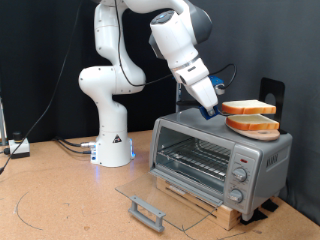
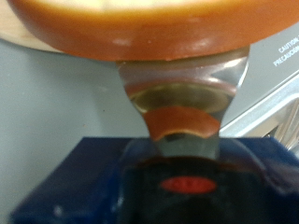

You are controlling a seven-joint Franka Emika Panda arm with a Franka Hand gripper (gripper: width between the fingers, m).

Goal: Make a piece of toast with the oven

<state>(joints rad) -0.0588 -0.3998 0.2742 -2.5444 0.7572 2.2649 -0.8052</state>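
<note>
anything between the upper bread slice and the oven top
Yes: the second slice lies on the oven roof, under the upper slice, which sits on a spatula held by the gripper. The exterior view shows this.

The boxy silver-grey countertop toaster oven (image 1: 220, 160) stands towards the exterior view's right, on a low wooden board (image 1: 215, 203), with its glass door (image 1: 160, 193) folded down flat in front of it. A wire rack (image 1: 195, 155) sits inside the open cavity, and two round knobs (image 1: 239, 172) run down the panel on the oven's right. On the roof lies one flat slice of bread with an orange-brown crust (image 1: 254, 124); a second like slice (image 1: 248, 106) is directly above it (resting on a spatula held by the two-finger gripper (image 1: 213, 108)). The white arm's base (image 1: 112, 148) stands to the oven's left, further back.
</note>
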